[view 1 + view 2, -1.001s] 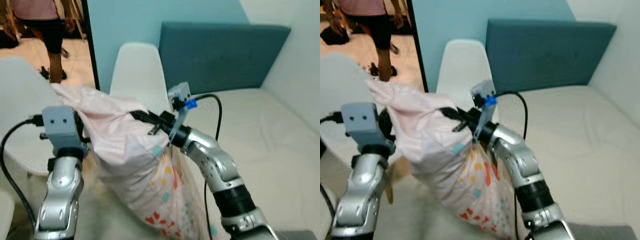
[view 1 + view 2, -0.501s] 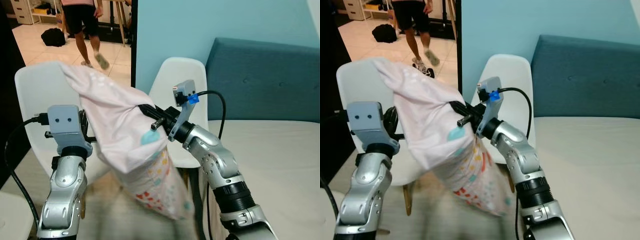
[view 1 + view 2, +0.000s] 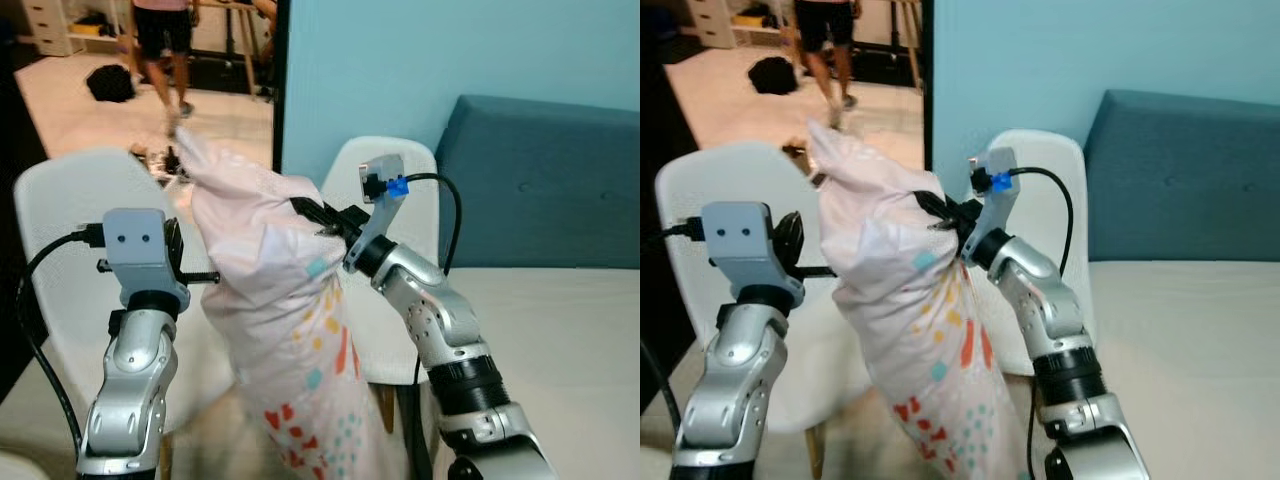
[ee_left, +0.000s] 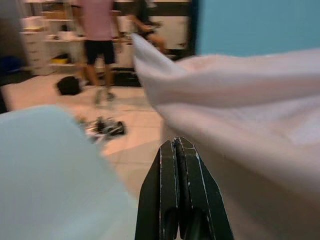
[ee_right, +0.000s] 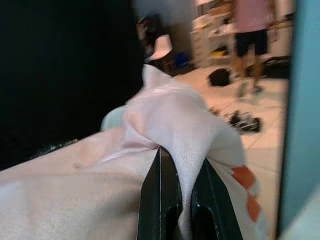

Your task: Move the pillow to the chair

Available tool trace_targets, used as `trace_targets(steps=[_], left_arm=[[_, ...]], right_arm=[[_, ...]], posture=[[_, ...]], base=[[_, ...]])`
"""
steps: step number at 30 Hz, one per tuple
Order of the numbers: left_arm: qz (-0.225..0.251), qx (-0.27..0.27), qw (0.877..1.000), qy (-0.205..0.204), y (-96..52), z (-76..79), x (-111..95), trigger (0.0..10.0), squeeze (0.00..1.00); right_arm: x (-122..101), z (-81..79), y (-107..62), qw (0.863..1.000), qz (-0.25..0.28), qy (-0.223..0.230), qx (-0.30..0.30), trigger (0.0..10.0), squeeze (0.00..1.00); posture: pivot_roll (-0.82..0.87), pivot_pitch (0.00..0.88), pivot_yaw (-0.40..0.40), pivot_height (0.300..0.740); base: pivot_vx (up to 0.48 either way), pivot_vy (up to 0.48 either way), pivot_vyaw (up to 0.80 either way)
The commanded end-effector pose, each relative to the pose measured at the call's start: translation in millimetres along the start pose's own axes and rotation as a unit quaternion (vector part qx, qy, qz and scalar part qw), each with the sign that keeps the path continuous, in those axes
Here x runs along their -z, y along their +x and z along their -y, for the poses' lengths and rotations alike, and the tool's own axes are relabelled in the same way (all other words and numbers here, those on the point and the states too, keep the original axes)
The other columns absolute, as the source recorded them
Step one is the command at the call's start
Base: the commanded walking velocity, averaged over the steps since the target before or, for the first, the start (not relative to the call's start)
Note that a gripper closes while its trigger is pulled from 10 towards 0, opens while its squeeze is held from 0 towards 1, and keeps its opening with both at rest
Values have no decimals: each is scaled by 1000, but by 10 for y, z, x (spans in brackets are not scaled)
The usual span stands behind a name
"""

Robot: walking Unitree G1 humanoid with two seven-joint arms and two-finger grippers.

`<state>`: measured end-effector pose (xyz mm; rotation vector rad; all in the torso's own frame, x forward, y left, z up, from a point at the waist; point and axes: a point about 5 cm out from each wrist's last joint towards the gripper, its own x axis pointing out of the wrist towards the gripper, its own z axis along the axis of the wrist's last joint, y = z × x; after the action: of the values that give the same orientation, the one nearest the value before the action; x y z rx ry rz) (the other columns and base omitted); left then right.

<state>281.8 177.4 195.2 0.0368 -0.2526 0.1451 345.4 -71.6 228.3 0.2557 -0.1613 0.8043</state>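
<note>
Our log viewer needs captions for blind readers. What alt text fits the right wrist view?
The right hand pinches a fold of a pale pink pillow between its two black fingers. Beyond, blurred, a person stands on a tiled floor.

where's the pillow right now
The pillow hangs in mid-air between both arms, centre of the head views, pinched by the right gripper, with the left gripper at its side and two white chairs just behind it.

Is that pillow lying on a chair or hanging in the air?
Hanging: the right gripper pinches the pillow by a fold; it dangles before the white chairs.
</note>
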Motion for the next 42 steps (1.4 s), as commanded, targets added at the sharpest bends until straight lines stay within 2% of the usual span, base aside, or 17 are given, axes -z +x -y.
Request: trace_targets(steps=[1,13,14,15,16,18,20,21,22,23,26,27,28,29,34,39,42], left_arm=[[0,17,1000,1,-8,81,2,10000,0],[2,16,1000,-1,6,93,5,10000,0],[4,17,1000,-3,9,96,-2,10000,0],[-2,13,1000,-8,15,97,9,10000,0],[-5,11,1000,-8,15,95,18,10000,0],[-7,11,1000,-8,15,94,25,10000,0],[-9,10,1000,-6,3,89,36,10000,0],[-9,10,1000,-6,3,89,36,10000,0],[-10,10,1000,-6,-2,88,39,10000,0],[-10,10,1000,-6,-2,88,39,10000,0],[-14,11,1000,-4,-21,98,53,10000,0],[-14,11,1000,-4,-21,98,53,10000,0],[-16,11,1000,-4,-32,100,57,10000,0],[-18,13,1000,-4,-42,107,62,10000,0],[-20,16,1000,-4,-59,116,58,10000,0],[-27,17,999,-1,-106,113,59,10000,0],[-29,17,999,-2,-121,115,60,10000,0]], right_arm=[[-242,45,-7,999,52,-10,3,10000,0],[-309,89,15,998,62,-8,9,10000,0],[-259,124,20,999,43,-14,18,10000,0],[-115,197,16,997,-16,-63,40,10000,0],[-25,238,3,994,-52,-86,50,10000,0],[30,265,-8,991,-74,-100,56,10000,0],[240,443,-98,969,-161,-155,108,10000,0],[240,443,-98,969,-161,-155,108,10000,0],[306,518,-146,958,-190,-174,130,10000,0],[306,518,-146,958,-190,-174,130,10000,0],[439,788,-333,917,-257,-237,191,10000,0],[439,788,-333,917,-257,-237,191,10000,0],[454,826,-358,908,-267,-258,193,10000,0],[457,838,-333,907,-264,-270,188,10000,0],[438,837,-266,907,-254,-284,181,10000,0],[360,778,-47,906,-235,-309,168,10000,0],[340,746,15,906,-230,-317,162,10000,0]], posture=[[-1,0,-62,735],[-4,0,-61,735],[-4,0,-61,735],[-2,0,-63,735],[-2,0,-63,735],[-2,0,-63,735],[-1,0,-65,735],[-1,0,-65,735],[1,0,-66,735],[1,0,-66,735],[2,0,-64,735],[2,0,-64,735],[1,0,-61,735],[2,0,-60,735],[7,0,-59,735],[22,0,-62,735],[31,0,-66,735]], base=[[480,0,-738],[480,0,-733],[341,0,-619],[0,0,0],[0,0,0],[0,0,0],[0,0,0],[0,0,0],[0,0,0],[0,0,0],[0,0,0],[0,0,0],[0,0,0],[0,0,0],[0,0,0],[0,0,0],[0,0,0]])
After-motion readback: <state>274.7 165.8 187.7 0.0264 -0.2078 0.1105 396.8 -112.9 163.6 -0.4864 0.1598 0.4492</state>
